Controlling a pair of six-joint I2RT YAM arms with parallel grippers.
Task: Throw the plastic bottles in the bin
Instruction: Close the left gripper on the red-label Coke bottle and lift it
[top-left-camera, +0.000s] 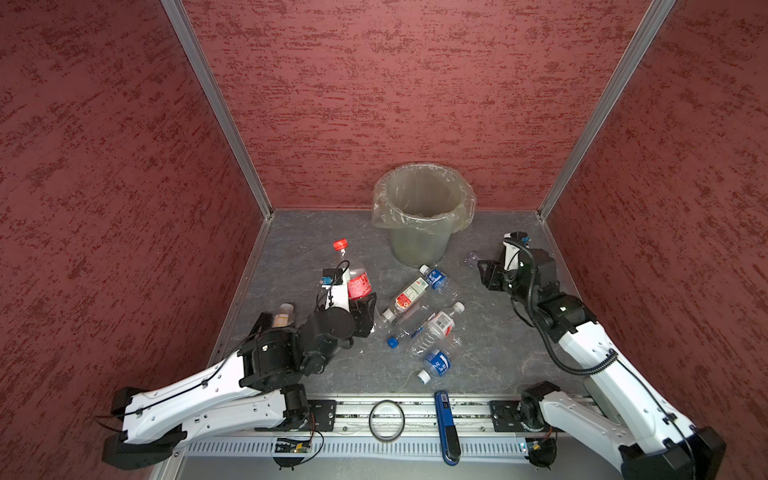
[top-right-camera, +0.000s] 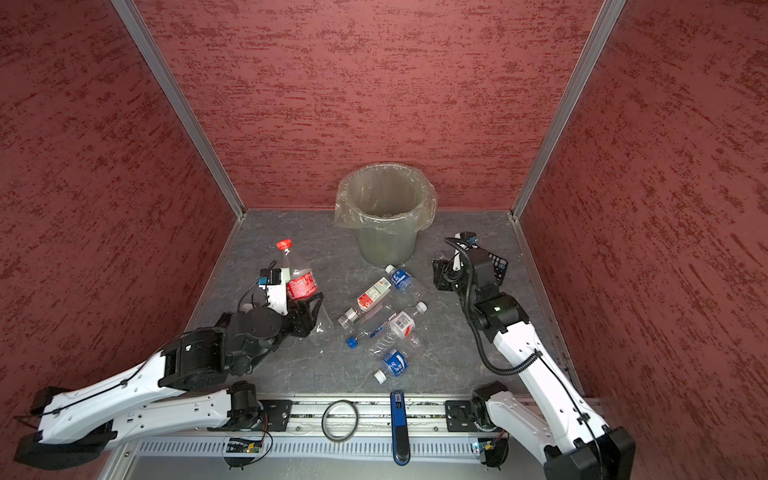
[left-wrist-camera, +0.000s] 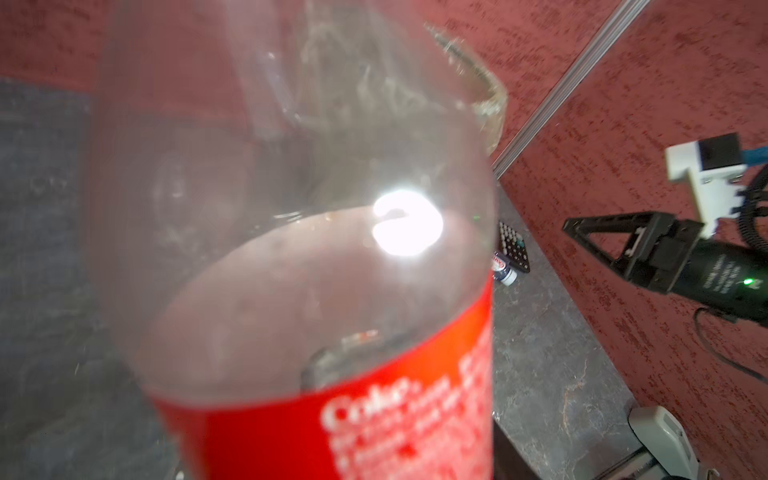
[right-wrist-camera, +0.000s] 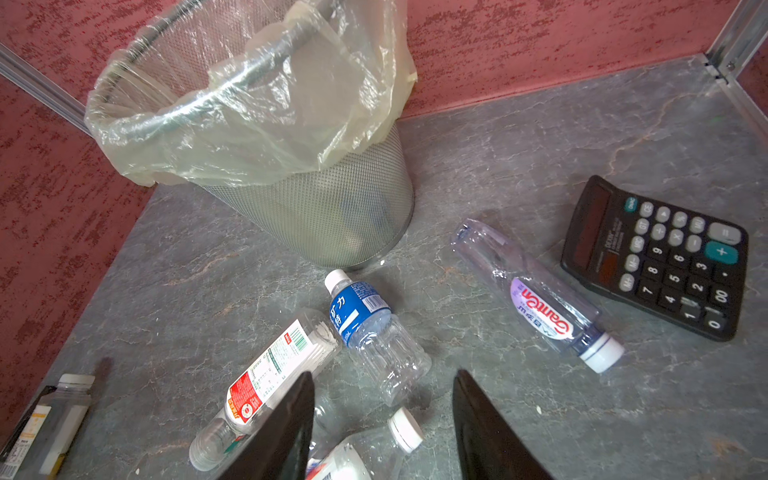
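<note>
Five small clear plastic bottles lie in a loose heap at the middle of the grey stone-patterned table. Their labels are blue or red-and-white, their caps white or blue. Just beyond them, against the back wall, stands the round grey-green mesh bin, lined with a clear plastic bag folded over its rim.

The left gripper is clamped on a larger clear bottle with a red label and red cap, gripping it just below the label. This bottle tilts with its cap toward the far left and seems lifted off the table, though the top views do not settle that.

The right gripper hovers with its jaws spread and nothing between them. It is near a clear bottle with a white-and-purple label, which lies beside a black calculator with pale keys. One small white-capped bottle with a yellowish label sits just beside the left arm.
</note>
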